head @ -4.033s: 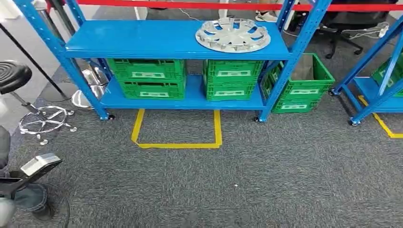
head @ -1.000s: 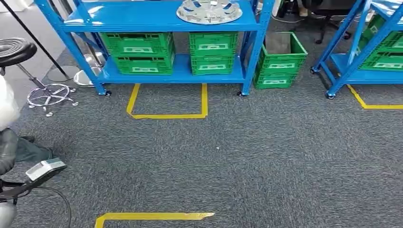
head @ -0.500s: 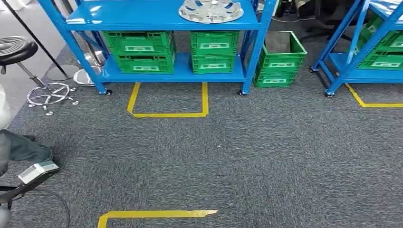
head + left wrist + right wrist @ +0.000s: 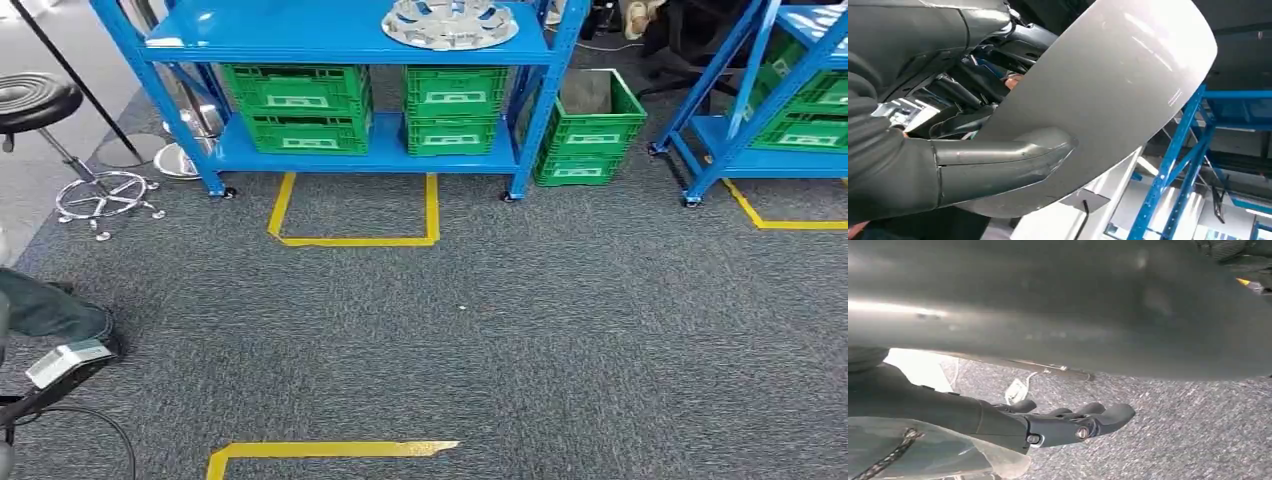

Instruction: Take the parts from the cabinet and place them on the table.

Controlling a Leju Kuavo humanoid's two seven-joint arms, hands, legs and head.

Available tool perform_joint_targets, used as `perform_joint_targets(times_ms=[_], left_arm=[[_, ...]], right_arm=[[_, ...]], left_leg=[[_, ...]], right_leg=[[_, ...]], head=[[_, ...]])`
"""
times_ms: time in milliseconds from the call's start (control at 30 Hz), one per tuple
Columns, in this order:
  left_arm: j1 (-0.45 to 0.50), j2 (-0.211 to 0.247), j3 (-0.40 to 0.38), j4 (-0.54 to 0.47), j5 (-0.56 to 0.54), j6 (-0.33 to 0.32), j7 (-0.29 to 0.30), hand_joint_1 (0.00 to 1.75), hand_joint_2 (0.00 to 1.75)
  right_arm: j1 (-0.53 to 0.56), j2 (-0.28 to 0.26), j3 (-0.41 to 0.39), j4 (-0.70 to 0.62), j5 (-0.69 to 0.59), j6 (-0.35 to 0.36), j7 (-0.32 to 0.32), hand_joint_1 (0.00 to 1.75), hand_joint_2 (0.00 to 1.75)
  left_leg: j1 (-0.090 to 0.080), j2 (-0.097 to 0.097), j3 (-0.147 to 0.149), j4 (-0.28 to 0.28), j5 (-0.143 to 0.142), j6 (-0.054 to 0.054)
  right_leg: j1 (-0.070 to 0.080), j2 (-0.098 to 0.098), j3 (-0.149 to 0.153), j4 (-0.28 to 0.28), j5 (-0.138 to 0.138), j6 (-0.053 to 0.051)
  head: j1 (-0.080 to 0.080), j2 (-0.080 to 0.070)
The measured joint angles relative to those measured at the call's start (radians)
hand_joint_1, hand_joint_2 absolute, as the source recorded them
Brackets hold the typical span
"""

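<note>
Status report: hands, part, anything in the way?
Left hand grips silver curved panel. Right hand: grip unclear. Silver spoked hubcap on blue steel rack. Black round stool beside it.

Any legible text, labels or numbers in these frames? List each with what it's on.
None can be read.
Green crates: each front carries a white label, too small and blurred to read.
Green crate on the floor: white label, also unreadable.
Silver hubcap on the blue shelf: no lettering can be made out.
Silver panel under the left hand: plain, no marking visible.
Yellow floor tape: unmarked.
</note>
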Motion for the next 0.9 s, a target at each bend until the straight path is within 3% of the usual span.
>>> perform_joint_targets(times_ms=[333,900], left_arm=[[0.0,0.003,0.005,0.0,-0.002,0.0,0.001,1.75,1.75],[0.0,0.005,0.021,0.0,0.0,0.0,-0.01,1.75,1.75]], right_arm=[[-0.002,0.0,-0.007,0.017,-0.003,0.0,-0.019,0.0,0.0],[0.049,0.004,-0.093,0.026,0.08,0.0,0.018,0.0,0.0]], left_leg=[[0.002,0.0,0.0,0.0,0.001,-0.001],[0.002,0.0,0.0,0.0,0.002,-0.001]], right_leg=[[0.001,0.0,-0.003,0.005,0.0,0.0],[0.001,0.0,-0.004,0.005,0.0,0.0]], head=[[0.0,0.0],[0.0,0.0]])
